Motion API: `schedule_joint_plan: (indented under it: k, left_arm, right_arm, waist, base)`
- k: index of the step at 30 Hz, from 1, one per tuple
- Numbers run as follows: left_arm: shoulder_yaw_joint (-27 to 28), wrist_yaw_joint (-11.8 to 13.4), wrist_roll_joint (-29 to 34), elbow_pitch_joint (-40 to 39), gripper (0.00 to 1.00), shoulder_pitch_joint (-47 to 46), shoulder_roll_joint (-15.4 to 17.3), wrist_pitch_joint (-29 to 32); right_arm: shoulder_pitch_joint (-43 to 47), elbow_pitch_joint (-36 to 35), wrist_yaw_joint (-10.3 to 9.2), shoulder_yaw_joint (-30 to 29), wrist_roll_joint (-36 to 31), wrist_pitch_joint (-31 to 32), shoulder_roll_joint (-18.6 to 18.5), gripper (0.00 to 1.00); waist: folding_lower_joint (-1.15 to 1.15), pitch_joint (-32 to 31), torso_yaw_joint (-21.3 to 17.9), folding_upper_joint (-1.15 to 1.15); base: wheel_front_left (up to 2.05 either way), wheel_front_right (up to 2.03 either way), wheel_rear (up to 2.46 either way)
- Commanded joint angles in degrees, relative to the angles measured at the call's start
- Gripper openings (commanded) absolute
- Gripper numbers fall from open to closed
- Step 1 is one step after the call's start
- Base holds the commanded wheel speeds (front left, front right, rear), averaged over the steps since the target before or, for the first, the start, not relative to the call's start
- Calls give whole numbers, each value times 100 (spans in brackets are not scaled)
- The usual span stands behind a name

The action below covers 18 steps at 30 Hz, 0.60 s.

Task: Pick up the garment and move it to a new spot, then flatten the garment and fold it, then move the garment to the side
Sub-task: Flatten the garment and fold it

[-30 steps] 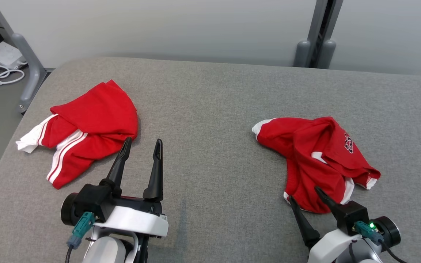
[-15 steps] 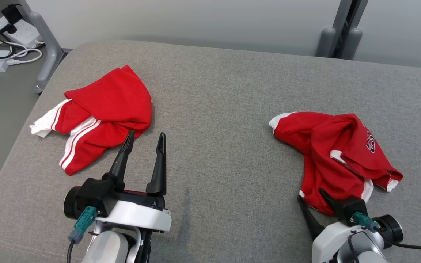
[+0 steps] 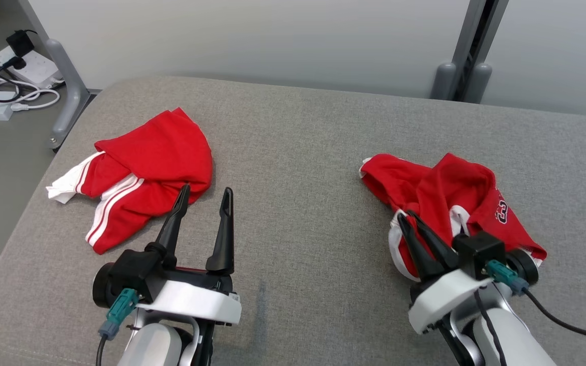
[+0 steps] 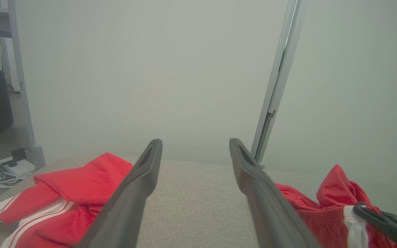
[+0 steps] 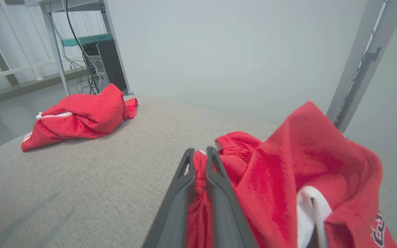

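Observation:
The garment (image 3: 456, 193) is a pair of red shorts with white trim and a dark number, bunched on the right of the grey padded surface. My right gripper (image 3: 407, 216) is shut on its near left edge, with red cloth pinched between the fingers (image 5: 215, 186) and a fold (image 5: 305, 165) standing up beside them. My left gripper (image 3: 207, 189) is open and holds nothing, its fingertips just short of a second red garment (image 3: 150, 162) with white stripes. The left wrist view looks between the open left gripper (image 4: 195, 143), with the striped garment (image 4: 78, 186) to the left and the shorts (image 4: 302, 213) to the right.
The grey padded surface (image 3: 298, 203) has rounded edges dropping off at the left. A power strip with cables (image 3: 3, 86) lies on the floor beyond a grey frame leg (image 3: 69, 96). Another grey post (image 3: 456, 76) stands at the back against the pale wall.
My right gripper has shut on the shorts' near edge and drawn it up and inward, bunching the cloth. The left gripper has stayed open in place. The head view has shifted.

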Motion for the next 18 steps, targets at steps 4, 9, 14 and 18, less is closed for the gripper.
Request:
schedule_joint_plan:
  k: [4, 9, 14, 18]
  left_arm:
    - [-10, 27, -18, -6, 100, 19, 17, -14]
    - [-35, 45, -45, -38, 100, 48, 19, -14]
    - [-4, 74, -80, -52, 100, 103, 16, -14]
    - [29, 110, -126, -79, 100, 159, 17, -14]
  right_arm:
    - [-384, -188, -1, 293, 156, -86, -32, 0]
    - [-763, -125, -1, 989, 418, 54, -32, 0]
    - [-716, 475, -1, 1705, 613, 371, -43, 100]
    - [-628, 581, -1, 1629, 873, 298, -37, 100]
  waist:
    - [0, -78, 17, 0]
    - [0, -139, 95, 0]
    - [0, -161, 124, 0]
    - [0, -191, 1, 0]
  base:
    - [0, 0, 0]
    - [0, 0, 0]
    - [0, 0, 0]
    - [0, 0, 0]
